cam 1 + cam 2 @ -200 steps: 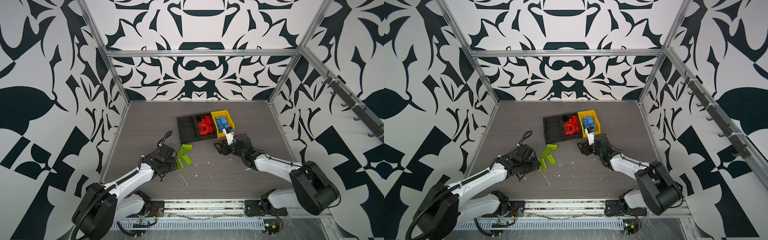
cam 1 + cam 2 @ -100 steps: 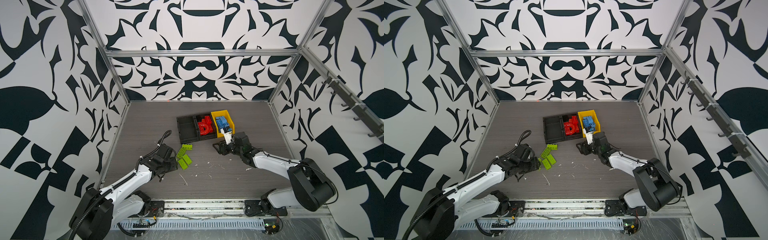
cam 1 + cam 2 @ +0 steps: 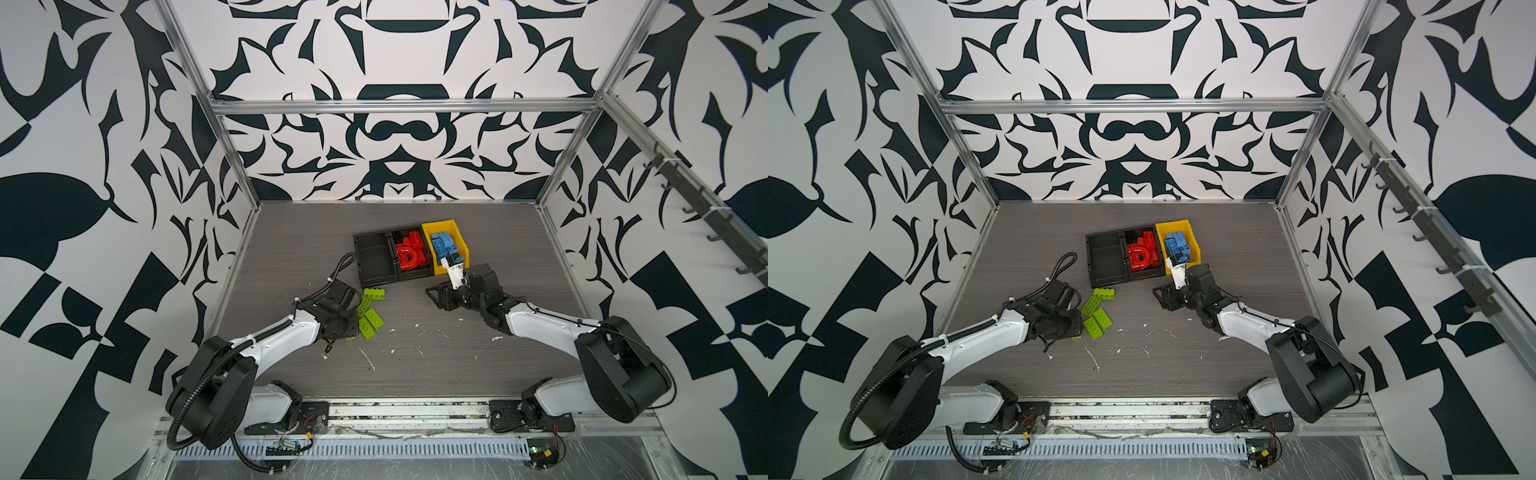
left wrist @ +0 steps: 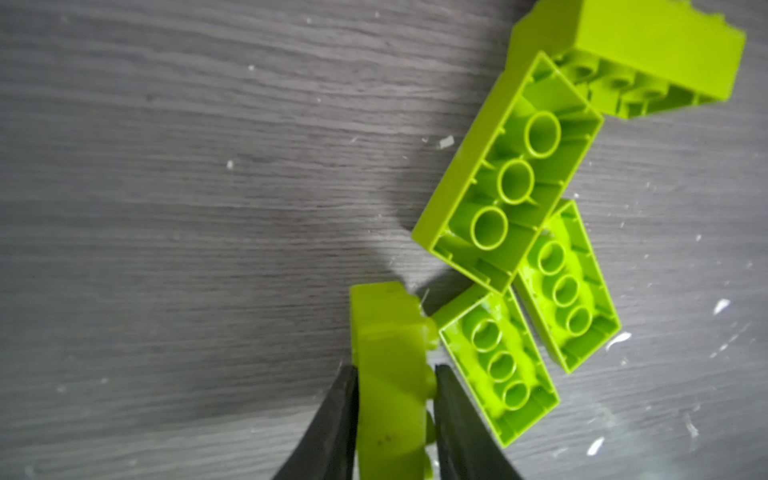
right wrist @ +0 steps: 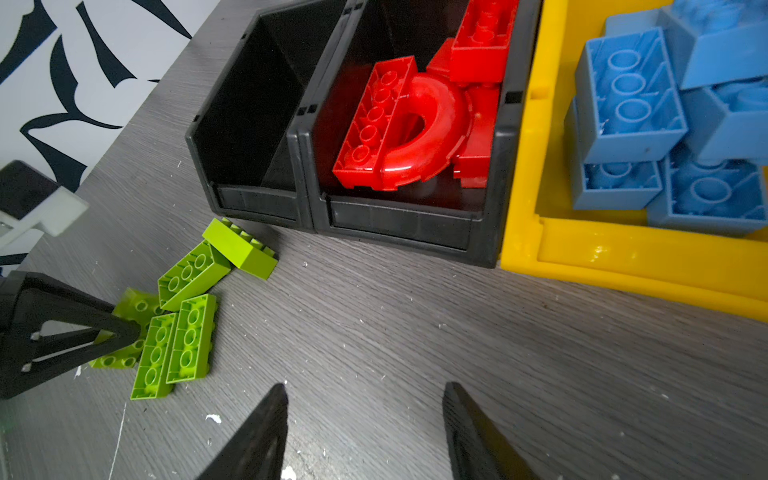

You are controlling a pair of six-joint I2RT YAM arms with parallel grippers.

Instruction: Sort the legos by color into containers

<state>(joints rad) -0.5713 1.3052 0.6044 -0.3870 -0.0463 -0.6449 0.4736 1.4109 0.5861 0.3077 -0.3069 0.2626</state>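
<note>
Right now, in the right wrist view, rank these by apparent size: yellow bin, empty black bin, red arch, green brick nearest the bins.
1. yellow bin, though partly out of frame
2. empty black bin
3. red arch
4. green brick

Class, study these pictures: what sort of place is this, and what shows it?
Probably a robot test cell, not a home: two robot arms mounted at the front edge of the table, patterned walls on a metal frame, and toy bricks beside sorting bins.
</note>
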